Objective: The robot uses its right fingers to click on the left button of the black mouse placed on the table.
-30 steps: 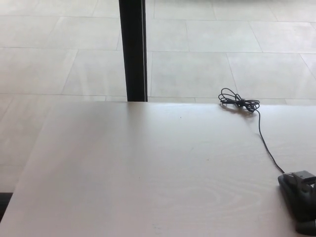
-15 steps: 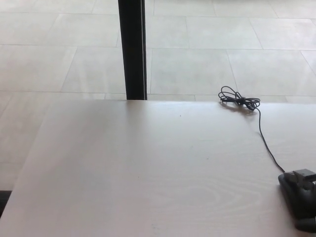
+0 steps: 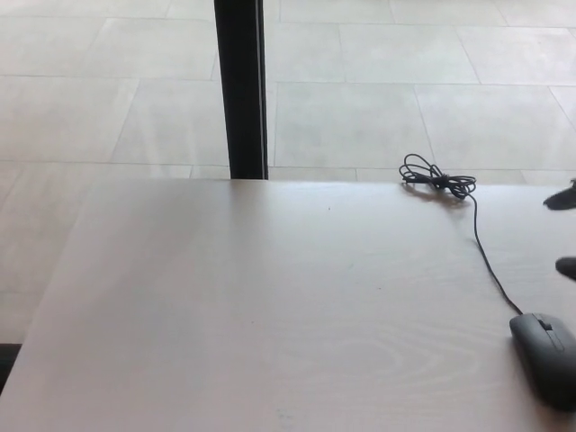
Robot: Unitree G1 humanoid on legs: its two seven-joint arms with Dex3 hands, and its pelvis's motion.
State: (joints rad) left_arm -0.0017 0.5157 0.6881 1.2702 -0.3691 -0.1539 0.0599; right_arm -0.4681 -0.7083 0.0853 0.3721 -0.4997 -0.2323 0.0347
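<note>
The pale wooden tabletop [image 3: 270, 306] filled most of the head view, with tiled floor [image 3: 378, 108] beyond it and a black post [image 3: 241, 90] standing at its far edge. Down at the near right corner sat the black mouse [image 3: 547, 358], flat on the tabletop and fully uncovered, nose pointing away from the robot, its thin cable [image 3: 486, 261] trailing up to a tied bundle [image 3: 436, 183] near the far edge.

And the right robot hand [image 3: 567, 232]? Only two dark tips peeked in at the right border, well above the mouse and clear of it. Holding nothing that I could see, but whether its fingers were spread or curled, I couldn't tell. The left hand didn't show at all.

By my read, that mouse was a light, hard plastic shell, smooth and likely to skid on the slick wood if pushed sideways. No gripping needed: a straight downward press on the left half of the front, just beside the scroll wheel [image 3: 545, 325], looked the way in.

The change from a second ago: the hand had been lying right over the mouse, and now it had lifted off to the right, leaving the whole mouse on show. The view had also drifted slightly.
</note>
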